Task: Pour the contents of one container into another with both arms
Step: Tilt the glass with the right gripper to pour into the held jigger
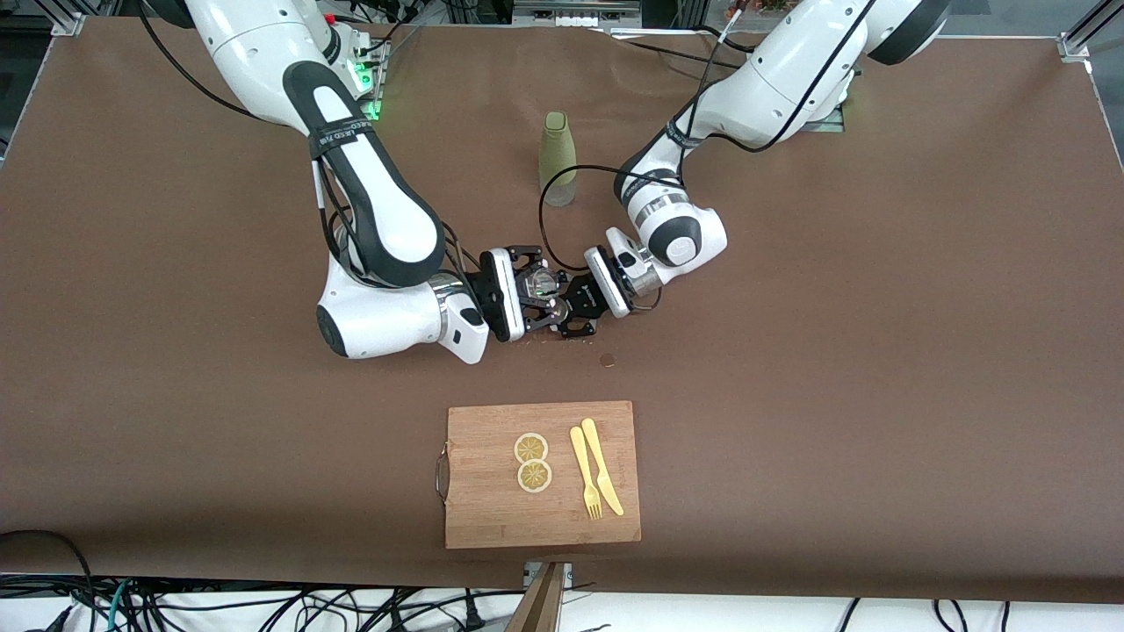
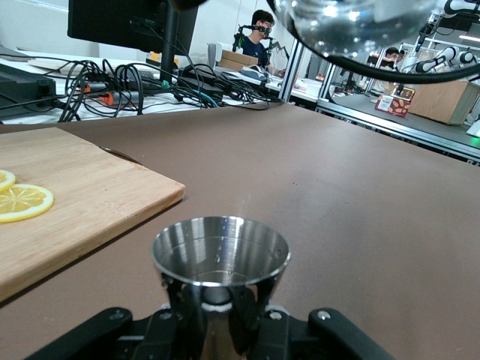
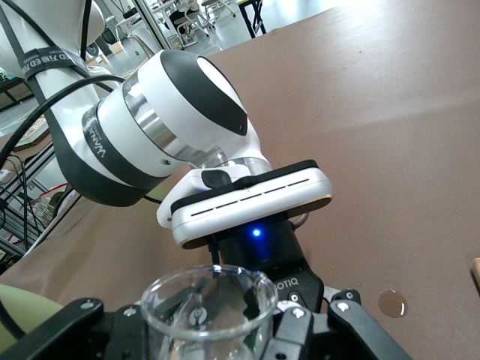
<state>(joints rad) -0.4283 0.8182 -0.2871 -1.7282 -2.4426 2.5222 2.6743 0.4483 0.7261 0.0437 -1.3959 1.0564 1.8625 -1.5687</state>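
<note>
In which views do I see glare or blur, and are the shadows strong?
Front view: even light, soft shadows under both arms, everything sharp. Left wrist view: bright highlights on the metal jigger in the left gripper; glare on the glass above it; background soft. Right wrist view: reflections on the glass rim, held in the right gripper.

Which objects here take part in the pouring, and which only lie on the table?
In the job:
- left gripper holding the shiny metal jigger cup
- right gripper holding the clear glass cup

Lying about:
- olive-green bottle
- wooden cutting board
- two lemon slices
- yellow fork
- yellow knife
</note>
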